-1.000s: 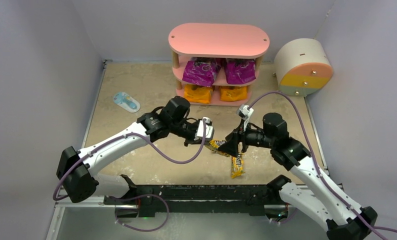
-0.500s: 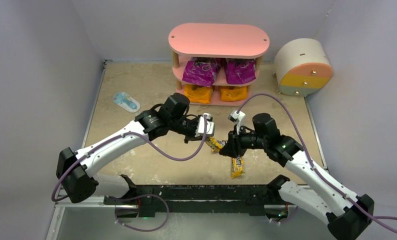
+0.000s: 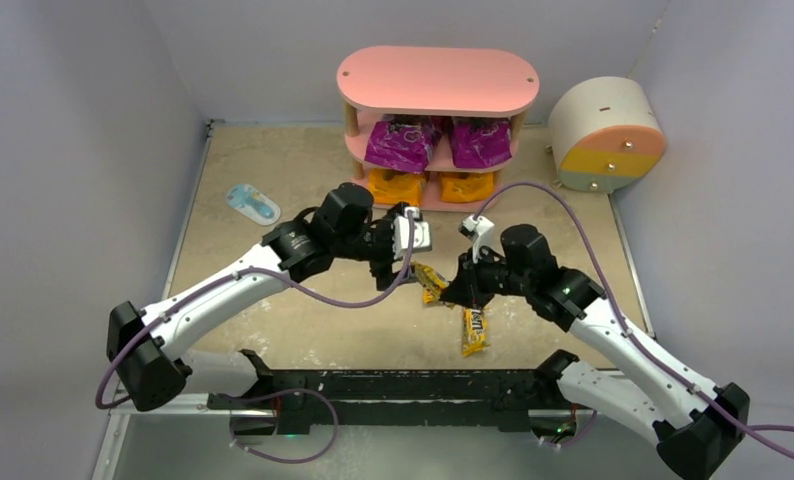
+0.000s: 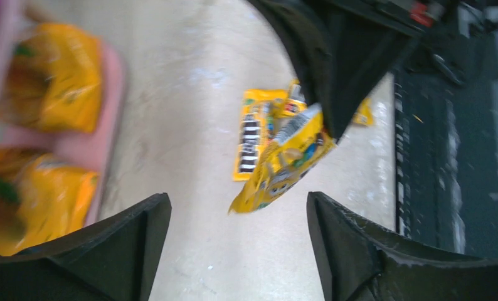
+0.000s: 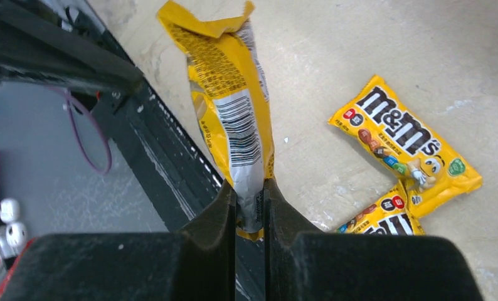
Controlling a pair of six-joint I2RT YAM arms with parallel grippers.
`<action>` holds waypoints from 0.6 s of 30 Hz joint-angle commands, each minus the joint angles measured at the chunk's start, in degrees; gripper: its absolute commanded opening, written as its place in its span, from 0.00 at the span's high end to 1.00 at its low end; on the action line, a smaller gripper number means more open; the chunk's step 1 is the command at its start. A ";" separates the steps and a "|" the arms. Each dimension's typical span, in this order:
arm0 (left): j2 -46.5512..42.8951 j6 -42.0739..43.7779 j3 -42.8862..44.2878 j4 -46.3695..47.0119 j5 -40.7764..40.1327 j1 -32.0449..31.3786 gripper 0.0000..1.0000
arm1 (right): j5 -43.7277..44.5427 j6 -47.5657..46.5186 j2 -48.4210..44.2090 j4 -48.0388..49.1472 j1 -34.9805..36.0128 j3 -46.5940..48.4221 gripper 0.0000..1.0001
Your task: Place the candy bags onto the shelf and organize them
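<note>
Beige desk [image 3: 263, 160] middle: my right claw [image 5: 249, 188] pinches an M&M's packet [image 5: 234, 106] by its end, just handed over by my now wide-open left claw [image 4: 237, 200].

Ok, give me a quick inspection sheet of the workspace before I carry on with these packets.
Surface: beige mottled table, whitish scuffs near the arms.
Job's things: pink shelf holds two magenta bags on its middle tier and two orange bags on the bottom tier. One yellow packet is held; at least two loose packets lie on the table.
Clutter: pale blue-white flat packet, far left.
Grippers: left gripper open, empty; right gripper shut on the yellow packet.
Cables: purple cables loop from both arms above the table.
Surroundings: plain grey walls; round cream drawer unit right of the shelf.
</note>
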 commanded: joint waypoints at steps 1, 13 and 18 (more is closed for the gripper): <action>-7.59 -16.25 -0.04 11.73 -21.42 0.09 0.15 | 8.58 9.09 -0.71 -0.35 0.07 4.48 1.00; -36.07 -43.63 -25.95 25.25 -61.42 0.02 0.00 | 22.89 12.74 13.13 0.99 -1.46 31.31 1.00; -37.92 -44.39 -24.83 19.09 -62.83 0.02 0.00 | 25.90 7.50 25.70 -5.31 -7.86 55.36 1.00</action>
